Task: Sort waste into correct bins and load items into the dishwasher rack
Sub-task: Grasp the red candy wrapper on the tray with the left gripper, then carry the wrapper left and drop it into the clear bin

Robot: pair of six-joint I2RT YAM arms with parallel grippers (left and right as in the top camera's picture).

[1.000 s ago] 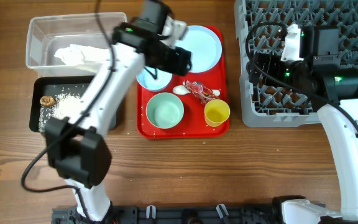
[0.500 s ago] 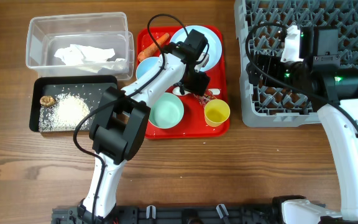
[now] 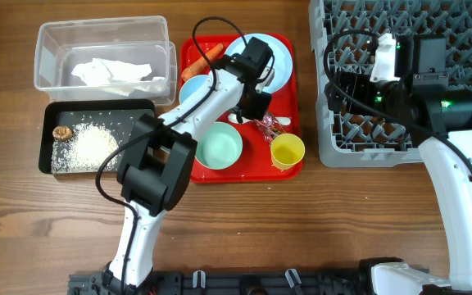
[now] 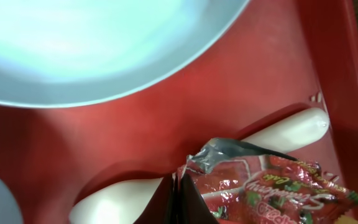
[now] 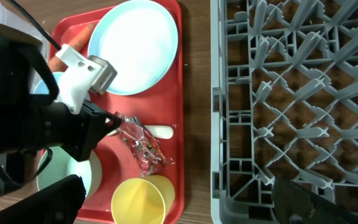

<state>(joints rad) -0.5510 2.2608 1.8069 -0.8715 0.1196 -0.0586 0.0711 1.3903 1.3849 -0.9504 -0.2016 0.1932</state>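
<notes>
The left gripper (image 5: 110, 120) is low over the red tray (image 3: 193, 170) at the middle of the worktop's (image 3: 301, 229) far edge. Its jaws look closed on one end of the red-and-white wrapper (image 5: 143, 148), which lies across the white spoon (image 4: 289, 129), near the yellow cup (image 3: 287, 149). The right gripper (image 3: 340, 85) hangs wide open and empty over the grey rack (image 3: 465, 24) in the far right corner.

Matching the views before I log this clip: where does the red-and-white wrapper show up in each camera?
Overhead: wrapper near centre, just above-left of the yellow cup.
Left wrist: wrapper bottom centre-right, close up.
Right wrist: wrapper lower left-centre, above the yellow cup.
Shared landmark: pale blue plate, above the wrapper in all three.
</notes>
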